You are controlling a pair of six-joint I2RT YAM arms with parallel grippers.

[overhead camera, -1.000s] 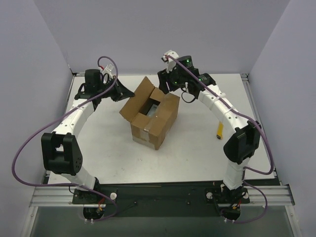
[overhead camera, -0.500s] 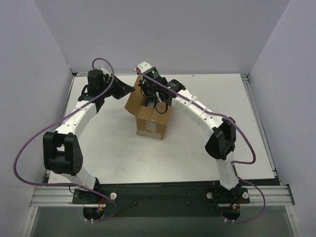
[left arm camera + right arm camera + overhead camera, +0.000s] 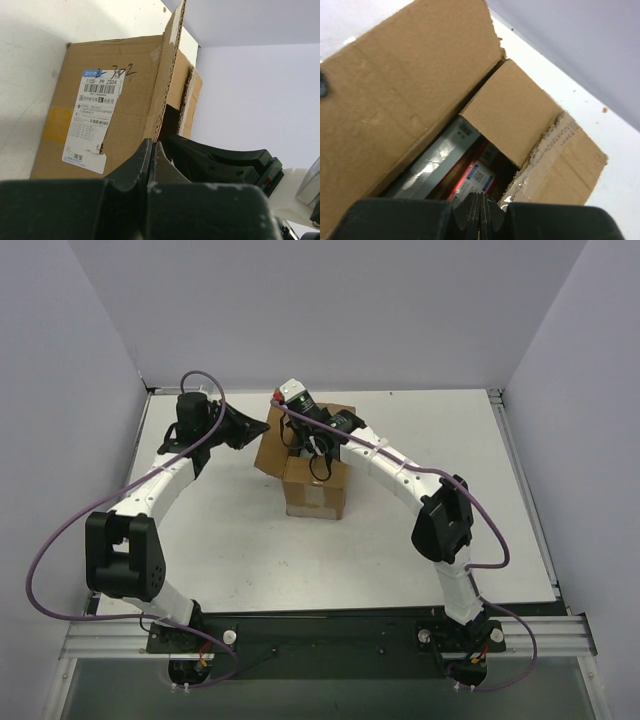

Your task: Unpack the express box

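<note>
express box (image 3: 315, 490) upper centre of top view, flaps open. left gripper (image 3: 150, 150) at side flap, right gripper (image 3: 480, 202) over opening, both pinched together, empty. Likely light, stiff; hold a wall, flaps bend.

The top external camera sits high above and behind the arm bases, looking down from far enough to take in the whole bench (image 3: 230, 530), both arms and the express box (image 3: 315, 485) toward the far side. The left wrist camera looks along the left fingers (image 3: 135, 162) from low and very close at the box's labelled side, with part of the right arm (image 3: 225, 162) beyond. The right wrist camera looks steeply down past the right fingers (image 3: 470, 212) into the box's open top, equally close, so all three views share the box.
</note>
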